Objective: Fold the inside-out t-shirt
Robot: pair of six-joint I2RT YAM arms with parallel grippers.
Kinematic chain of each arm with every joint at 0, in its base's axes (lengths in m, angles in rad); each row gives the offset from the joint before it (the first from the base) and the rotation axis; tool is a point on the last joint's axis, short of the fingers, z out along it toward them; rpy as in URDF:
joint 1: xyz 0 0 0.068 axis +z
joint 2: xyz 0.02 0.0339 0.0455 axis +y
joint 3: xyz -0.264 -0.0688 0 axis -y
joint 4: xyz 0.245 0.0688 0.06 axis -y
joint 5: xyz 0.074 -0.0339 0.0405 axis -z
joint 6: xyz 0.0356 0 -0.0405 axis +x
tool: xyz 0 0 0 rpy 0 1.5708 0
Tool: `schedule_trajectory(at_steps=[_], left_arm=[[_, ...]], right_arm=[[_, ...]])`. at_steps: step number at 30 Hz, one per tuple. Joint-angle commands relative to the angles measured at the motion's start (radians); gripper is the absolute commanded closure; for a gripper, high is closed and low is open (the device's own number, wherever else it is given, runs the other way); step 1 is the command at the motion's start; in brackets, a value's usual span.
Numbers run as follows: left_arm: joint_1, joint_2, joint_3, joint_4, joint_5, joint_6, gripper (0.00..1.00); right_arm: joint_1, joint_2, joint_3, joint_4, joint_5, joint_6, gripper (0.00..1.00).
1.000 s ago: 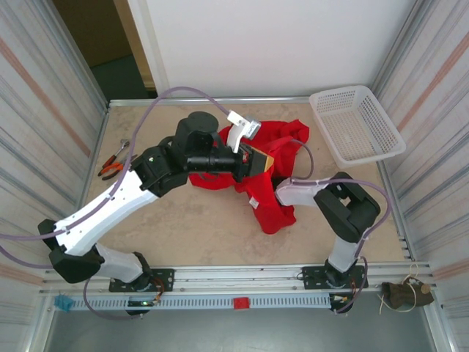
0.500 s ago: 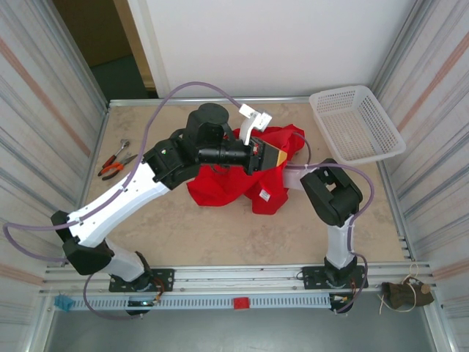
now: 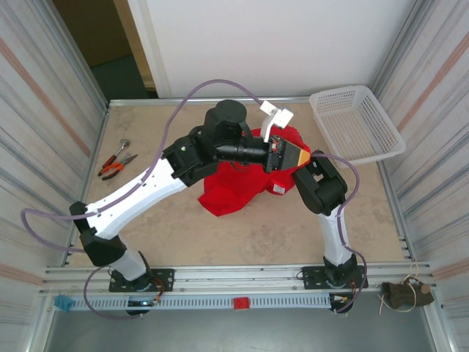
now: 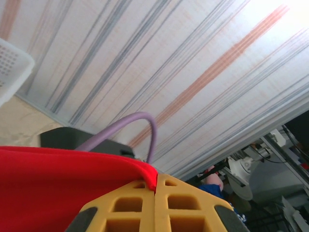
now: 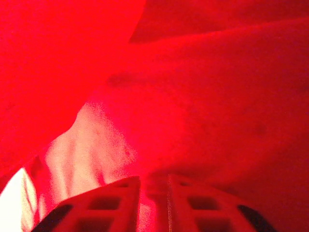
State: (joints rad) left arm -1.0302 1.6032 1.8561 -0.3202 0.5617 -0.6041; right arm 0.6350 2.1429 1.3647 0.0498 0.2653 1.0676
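Bright red soft cloth t-shirt (image 3: 233, 192) dragged right vs 1 s ago, now bunched ctr-right. left gripper (image 3: 297, 156) clenched on its edge. right gripper (image 5: 154, 188) jaws slightly parted in cloth, grip unclear. Prob. regrasp; folding not begun.

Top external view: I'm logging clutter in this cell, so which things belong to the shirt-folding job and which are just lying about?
In the job:
red t-shirt
left end effector, shut on the shirt's edge

Lying about:
white mesh basket, at the far right corner
orange-handled pliers, by the left wall
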Motion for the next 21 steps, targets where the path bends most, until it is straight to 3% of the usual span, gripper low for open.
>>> schedule_trajectory(at_steps=[1, 5, 15, 21], left_arm=[[-0.035, 0.028, 0.107, 0.08, 0.088, -0.021, 1.0], [-0.044, 0.077, 0.177, 0.07, 0.111, -0.029, 1.0], [-0.074, 0.135, 0.321, 0.045, 0.127, -0.024, 1.0], [-0.08, 0.124, 0.291, 0.045, 0.126, -0.023, 1.0]], right_arm=[[-0.01, 0.039, 0.038, -0.062, -0.003, 0.004, 0.64], [-0.01, 0.051, 0.052, -0.084, 0.002, 0.006, 0.45], [-0.002, 0.115, 0.108, -0.144, -0.01, 0.018, 0.35], [0.002, 0.147, 0.174, -0.292, 0.044, 0.054, 0.29]])
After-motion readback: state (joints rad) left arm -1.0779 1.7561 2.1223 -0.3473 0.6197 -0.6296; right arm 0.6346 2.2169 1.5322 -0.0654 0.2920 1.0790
